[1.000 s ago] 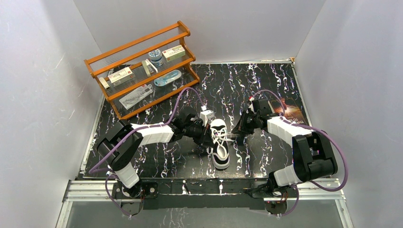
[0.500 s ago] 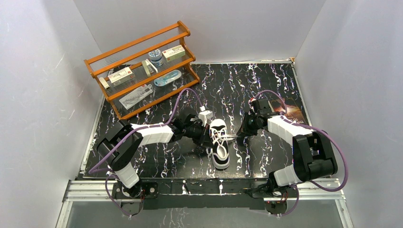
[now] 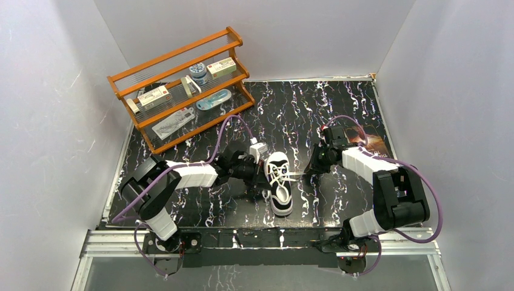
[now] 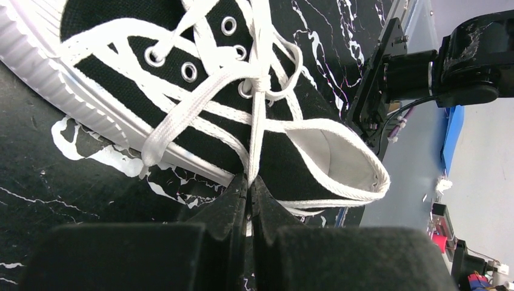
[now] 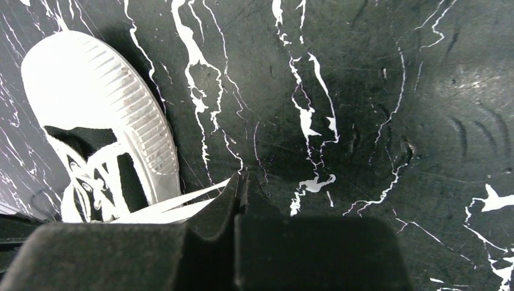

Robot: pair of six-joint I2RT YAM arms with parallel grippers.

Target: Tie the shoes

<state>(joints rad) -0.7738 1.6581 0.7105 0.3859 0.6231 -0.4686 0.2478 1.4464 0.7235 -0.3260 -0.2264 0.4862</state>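
Both arms have drawn outward since a sec ago: my R gripper (image 5: 240, 179) has backed off to the right of the sneaker (image 3: 279, 182), my L gripper (image 4: 250, 182) has eased left, and the white laces (image 4: 257, 115) btwn them look tauter. L fingers are pinched shut on one strand that rises straight to a crossing over the top eyelets. R fingers are clamped on what looks like two strands side by side, maybe a folded loop, can't tell for sure. The sneaker sits upright on the black marbled table (image 3: 339, 109), btwn my two grippers, toe cap pointing away from my bases, heel opening toward them. Progress, as I judge it: laces are threaded and the bow's loops are formed and getting cinched, so roughly the late stage. No finished bow shows yet, and another length drapes slack over the sneaker's side to the table. Left to do: finish pulling the bow tight, then let go.
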